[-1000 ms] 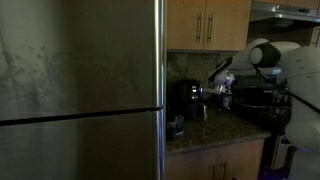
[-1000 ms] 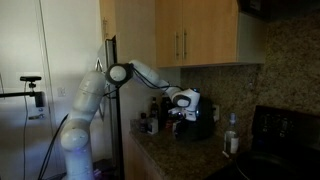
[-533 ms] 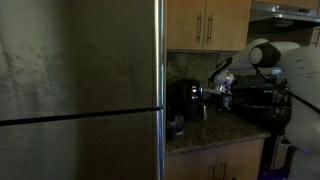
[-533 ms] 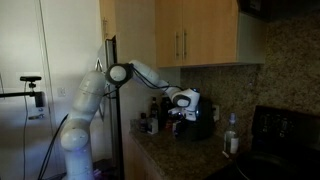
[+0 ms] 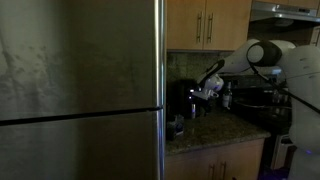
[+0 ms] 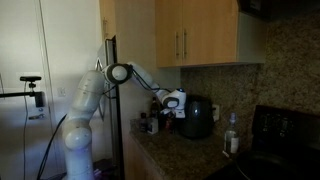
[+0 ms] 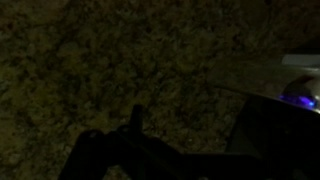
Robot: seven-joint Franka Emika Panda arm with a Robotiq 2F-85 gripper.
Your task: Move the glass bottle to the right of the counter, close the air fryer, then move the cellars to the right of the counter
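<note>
The slim clear glass bottle with the pale top [image 5: 226, 95] stands to the right of the black, round-cornered air fryer [image 5: 184, 98], near the black stove [image 6: 285, 135]. I think that job is done. The air fryer looks shut to me, but the room is dim and I cannot be sure of its drawer.

Here is what changed. A second ago my fingers [image 6: 172, 106] hung right in front of the air fryer. Now they have slid to the left in both exterior views. The glass bottle and the air fryer have not moved. To me this means I am finished with the air fryer and am going for the tiny pale-grey cellars [image 5: 177, 125]. I think they are the small pale thing at the left end of the dark speckled stone desk [image 5: 215, 132], next to the big grey fridge [image 5: 80, 90]. It is too small to be sure.

My white arm [image 6: 140, 80] goes up from its base to a bent elbow. Then it slopes down and out over the desk, with the wrist pointing down. The fingers are spread wide and hold nothing. They hang above the desk and touch nothing. The wrist view is very dark and shows mostly speckled stone.
</note>
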